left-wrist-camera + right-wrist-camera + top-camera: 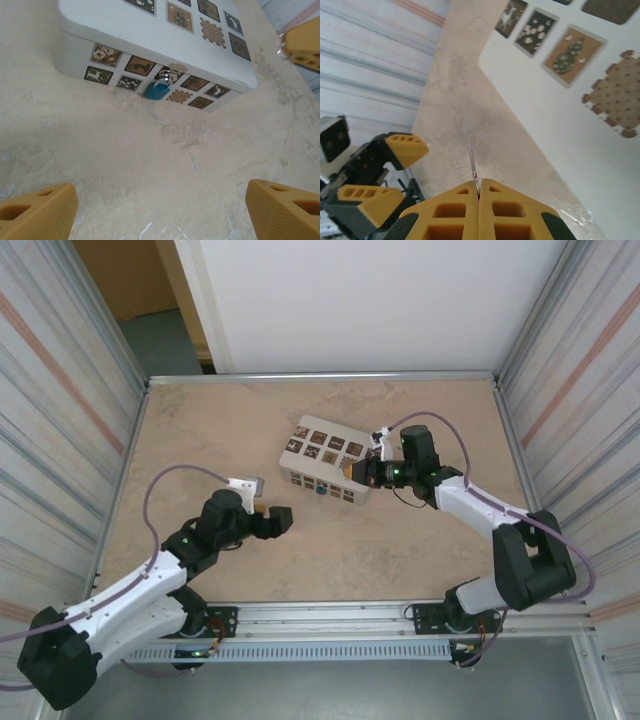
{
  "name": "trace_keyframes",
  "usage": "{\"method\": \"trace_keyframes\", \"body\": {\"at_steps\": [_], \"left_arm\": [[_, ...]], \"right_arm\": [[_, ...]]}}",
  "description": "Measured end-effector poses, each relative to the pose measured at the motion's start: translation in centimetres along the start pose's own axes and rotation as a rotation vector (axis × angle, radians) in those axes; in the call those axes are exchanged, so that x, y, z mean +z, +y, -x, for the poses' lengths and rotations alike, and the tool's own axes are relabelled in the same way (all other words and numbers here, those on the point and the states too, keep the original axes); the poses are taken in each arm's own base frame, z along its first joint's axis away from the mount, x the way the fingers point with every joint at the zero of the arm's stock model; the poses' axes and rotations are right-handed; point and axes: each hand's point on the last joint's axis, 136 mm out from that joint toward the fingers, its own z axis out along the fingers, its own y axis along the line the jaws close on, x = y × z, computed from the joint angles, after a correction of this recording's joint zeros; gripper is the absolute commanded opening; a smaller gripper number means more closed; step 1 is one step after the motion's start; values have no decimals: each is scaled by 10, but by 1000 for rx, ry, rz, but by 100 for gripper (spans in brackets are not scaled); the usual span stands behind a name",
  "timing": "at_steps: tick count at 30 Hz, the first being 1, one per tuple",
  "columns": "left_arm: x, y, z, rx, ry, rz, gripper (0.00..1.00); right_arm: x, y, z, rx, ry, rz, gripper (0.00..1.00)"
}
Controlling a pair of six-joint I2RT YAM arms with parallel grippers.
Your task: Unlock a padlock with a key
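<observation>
While the left claw (283, 520) hovers with its fingers (37, 215) spread wide over the worktop (200, 430) at about 7 o'clock of the white box (318, 455), the right claw (358, 473) sits at the box's 3 o'clock edge, its fingers (455, 210) pressed together on a thin silvery key (473, 165) whose blade juts past the tips. The blue padlock (157, 90) hangs from the hasp (175, 67) on the box's near side wall, at 6 o'clock of the box in the top view, its body against the wall and apart from both claws.

Padlock (156, 90) on box (150, 37) front; box ctr table (150, 170).
</observation>
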Motion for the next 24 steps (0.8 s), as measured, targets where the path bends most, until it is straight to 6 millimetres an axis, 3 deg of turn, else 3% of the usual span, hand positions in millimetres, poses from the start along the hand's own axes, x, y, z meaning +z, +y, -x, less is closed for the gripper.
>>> {"method": "trace_keyframes", "body": {"at_steps": [4,12,17,24], "left_arm": [[11,4,1,-2,1,8,88],[38,22,-16,-41,91,44,87],[57,17,-19,-49,133,11,81],[80,5,-9,-42,146,-44,77]], "right_arm": [[9,-17,-1,46,16,-19,0],[22,-38,3,84,22,-38,0],[26,-50,-1,104,30,-62,0],[27,-51,-1,102,33,-53,0]]}}
